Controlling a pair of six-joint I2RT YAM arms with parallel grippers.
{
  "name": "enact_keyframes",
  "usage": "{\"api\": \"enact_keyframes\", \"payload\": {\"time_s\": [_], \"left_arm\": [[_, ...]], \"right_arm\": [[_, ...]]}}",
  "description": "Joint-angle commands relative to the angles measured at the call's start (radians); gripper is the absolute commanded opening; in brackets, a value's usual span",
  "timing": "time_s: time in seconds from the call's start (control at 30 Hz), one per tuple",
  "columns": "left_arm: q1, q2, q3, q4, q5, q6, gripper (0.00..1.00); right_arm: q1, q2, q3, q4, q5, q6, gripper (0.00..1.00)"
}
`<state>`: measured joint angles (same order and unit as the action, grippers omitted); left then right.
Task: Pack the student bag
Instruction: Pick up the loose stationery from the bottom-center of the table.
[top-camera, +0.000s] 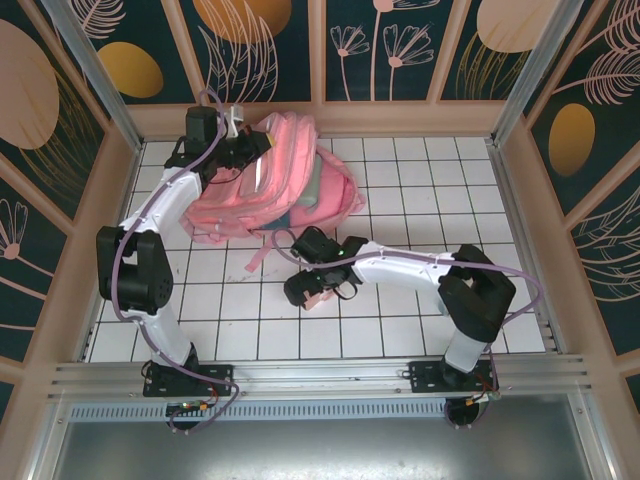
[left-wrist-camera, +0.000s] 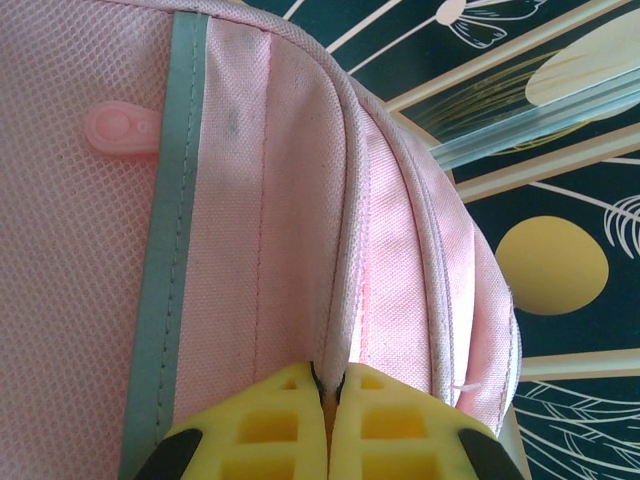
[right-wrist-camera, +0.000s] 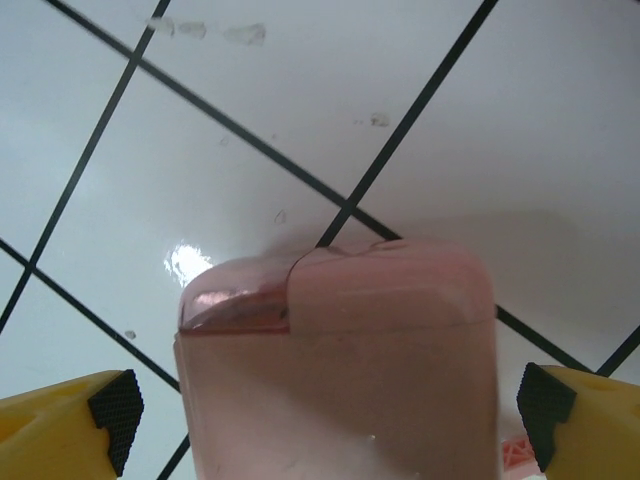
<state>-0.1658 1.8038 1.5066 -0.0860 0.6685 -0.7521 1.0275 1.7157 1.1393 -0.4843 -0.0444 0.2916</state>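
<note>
Pink backpack: left gripper pinching its seam; right gripper spread either side of small pouch (tiles just in front of backpack).

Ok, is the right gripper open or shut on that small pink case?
Open. The right gripper has fingertips clear of the pink case on both sides, table showing between.
</note>
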Motion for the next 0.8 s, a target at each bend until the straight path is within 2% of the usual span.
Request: {"api": "enact_keyframes", "payload": {"time_s": [0.0,0.23,0.5,0.63,0.77], "left_arm": [[0.002,-0.058,-0.016,0.031,0.005,0.014,0.0],[0.0,-0.072,-0.025,0.027,0.003,0.016,0.0],[0.002,-0.073,-0.017,0.025,0.011,0.015,0.0],[0.002,-0.075,-0.017,0.033,0.017,0.006,0.0],[0.002,-0.075,-0.018,0.042,0.028,-0.001,0.0]], "right_arm": [[0.017,0.021,0.003,-0.055,0.032,-0.035,0.99],[0.02,0.084,0.014,-0.054,0.088,-0.025,0.98],[0.006,0.066,0.042,-0.048,0.137,0.001,0.75],[-0.049,0.032,0.07,-0.058,0.148,0.002,0.74],[-0.147,0.018,0.125,-0.063,0.132,-0.019,0.73]]}}
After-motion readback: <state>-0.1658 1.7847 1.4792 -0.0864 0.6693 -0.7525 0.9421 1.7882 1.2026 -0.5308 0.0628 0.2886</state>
